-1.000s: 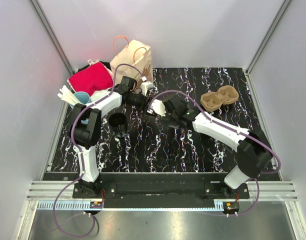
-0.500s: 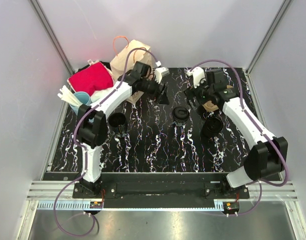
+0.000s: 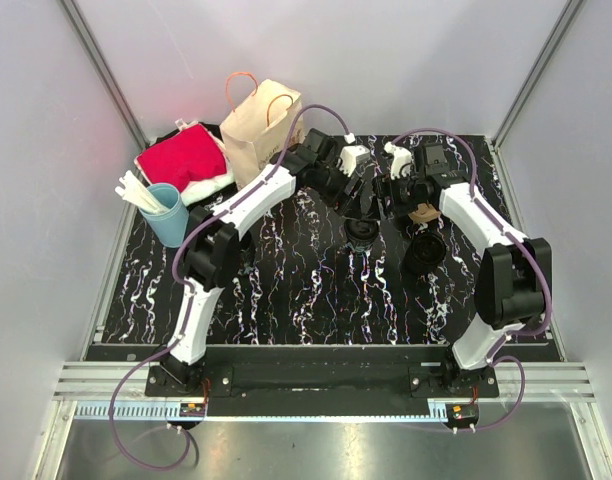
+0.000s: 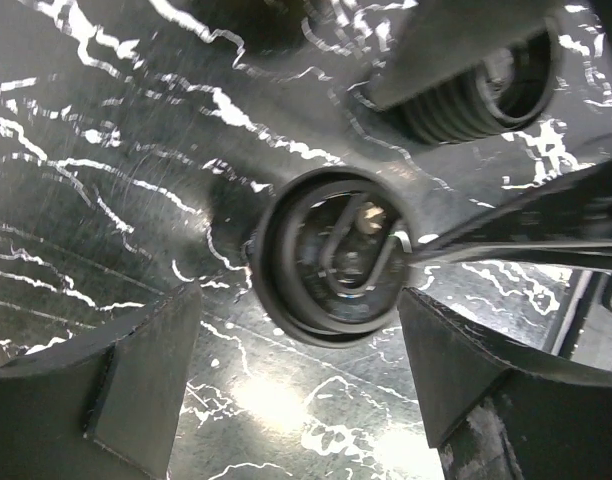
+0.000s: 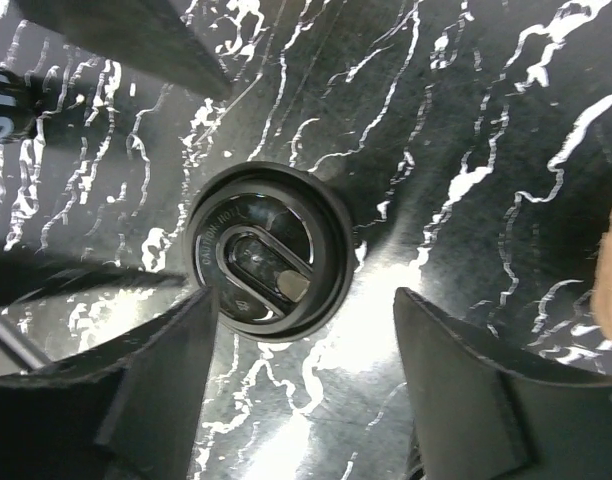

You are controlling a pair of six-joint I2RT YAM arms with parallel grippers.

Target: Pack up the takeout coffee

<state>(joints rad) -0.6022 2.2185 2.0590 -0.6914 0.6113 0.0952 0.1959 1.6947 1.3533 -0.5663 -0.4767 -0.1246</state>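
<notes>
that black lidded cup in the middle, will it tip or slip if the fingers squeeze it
Probably tippy: the cup stands upright, so a high push could topple it. Its glossy plastic lid looks slick; gripping the wall below seems safer. Weight is unknowable: the lid hides any contents.

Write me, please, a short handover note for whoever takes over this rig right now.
Left gripper: open, hovering over the lidded black cup, holding nothing.
Right gripper: open, over the same cup, holding nothing.
Things: second black cup sits just right of the lidded one. The cardboard carrier is mostly hidden behind the right arm. The paper bag is upright at the back left.
Done: one cup has its lid on.
Left: probably cups into the carrier, then the carrier into the bag.
</notes>
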